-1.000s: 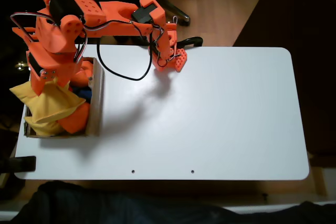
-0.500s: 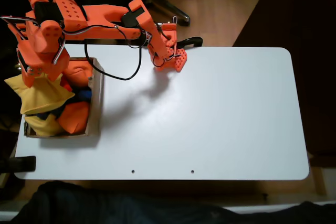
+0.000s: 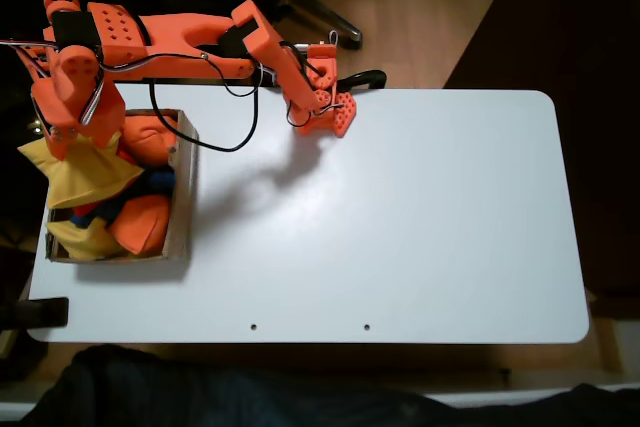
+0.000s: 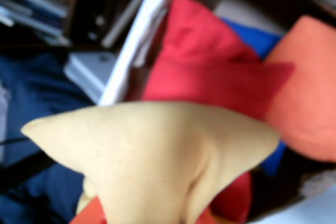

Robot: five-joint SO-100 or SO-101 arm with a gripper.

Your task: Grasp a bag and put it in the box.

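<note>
Starting at the far left of the fixed view, the gripper is hanging over the left wall of the box, and it is clamped on the bag, which is dangling from it by a pinched fold. The bag is spreading out over the box's left edge, half above the box's inside and half beyond its rim, so it is not lying in the box yet. Just under it, inside the box, another yellow bag is peeking out at the near end, an orange bag is sitting beside that toward the box's right wall, a second orange bag is filling the far end, and a strip of blue is showing between them. The wrist view is confirming the hold: the bag is bunching up close to the camera, with a red bag, the blue one and an orange one lying below it in the box. Moving right from the box, the arm is stretching along the table's far edge to its base, and the table runs on white beyond it. So the grasp looks done and the carry nearly done; what is left, I'd say, is centring over the box and letting go.
</note>
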